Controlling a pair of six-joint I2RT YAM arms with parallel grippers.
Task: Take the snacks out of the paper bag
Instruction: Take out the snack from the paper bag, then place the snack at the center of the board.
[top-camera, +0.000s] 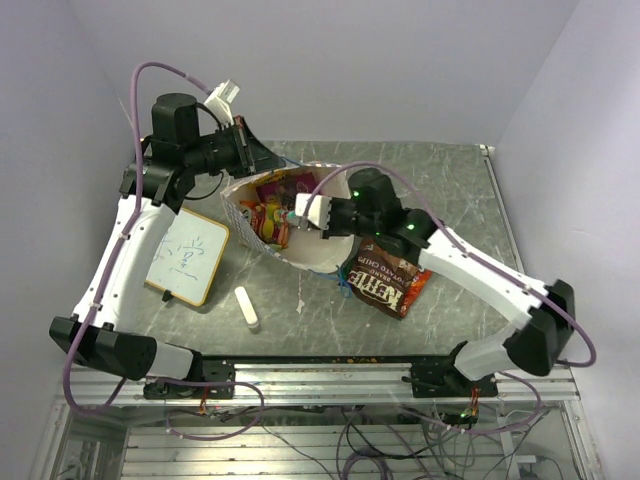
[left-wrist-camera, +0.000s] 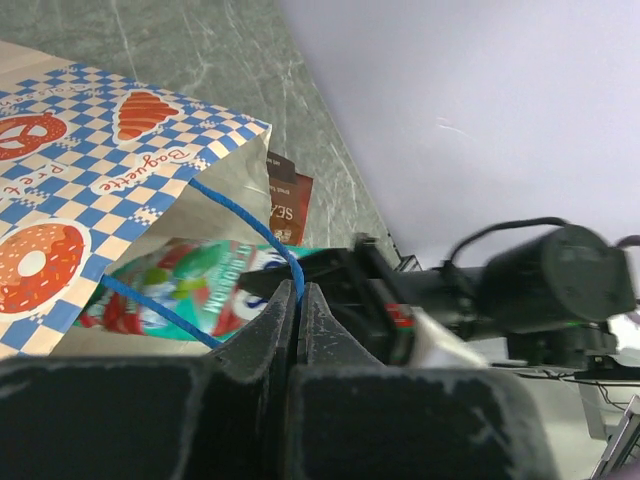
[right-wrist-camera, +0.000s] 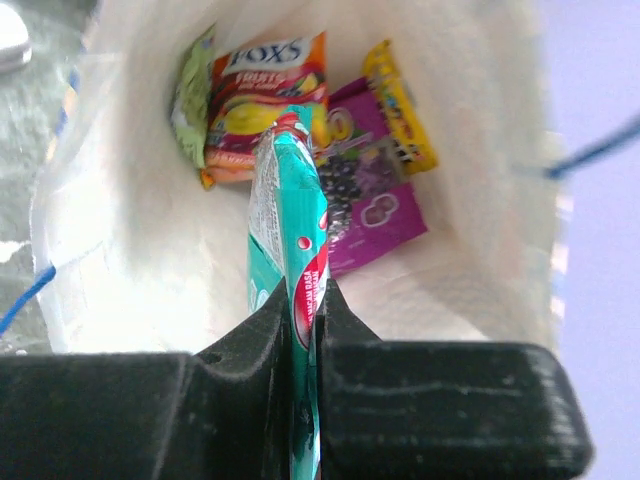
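Right gripper (right-wrist-camera: 303, 300) clamped on the near edge of the teal packet (right-wrist-camera: 288, 210), which stands edge-on inside the paper bag (right-wrist-camera: 130, 230); other snacks (right-wrist-camera: 265, 90) lie deeper, ahead of my gripper. Left gripper (left-wrist-camera: 298, 295) pinched shut on the blue cord handle (left-wrist-camera: 240, 215), steadying the mouth. Best to withdraw straight back, centred between the bag walls, without loosening either grip.

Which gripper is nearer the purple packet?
Right. Right gripper: inside the bag, over the purple packet, shut on a teal packet. Left gripper: at its rim, shut on the cord.
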